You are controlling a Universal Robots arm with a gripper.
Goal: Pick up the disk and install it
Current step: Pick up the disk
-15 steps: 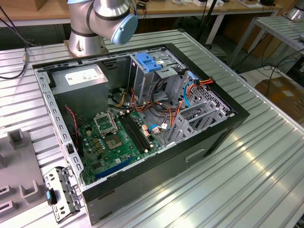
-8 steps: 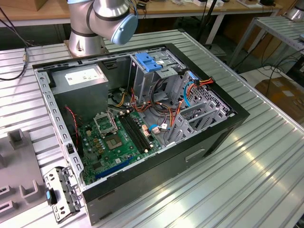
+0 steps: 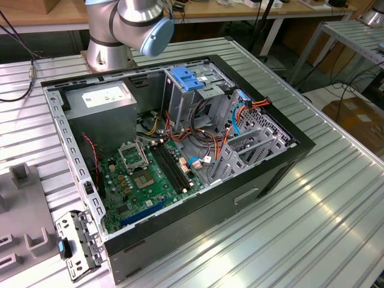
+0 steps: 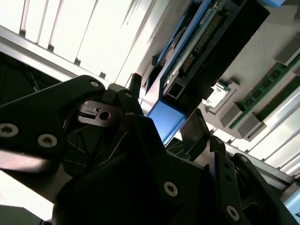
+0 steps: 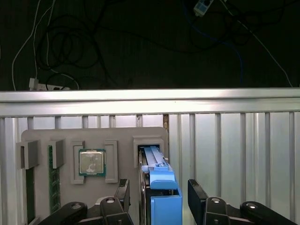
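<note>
Blue-framed disk [image 5: 157, 161] upright in grey holder [image 5: 65, 136] slot; hand [image 5: 158, 185] spread wide, straddling it, gaps both sides

Looks like a robotics lab or electronics workshop. Has an arm [image 3: 129, 24] mounted on a ribbed metal table [image 3: 336, 198], with an opened PC case [image 3: 264, 174] lying there, board [image 3: 144, 180] and wiring bare. Keeps a grey jig [image 5: 122, 136] on the table, with a chip [image 5: 92, 162] and memory sticks [image 5: 54, 178] slotted in. Backs onto wooden benches [image 3: 36, 15] and a second table [image 3: 354, 36], with loose cables [image 5: 70, 47] and a power strip [image 5: 202, 6] on the dark floor.
</note>
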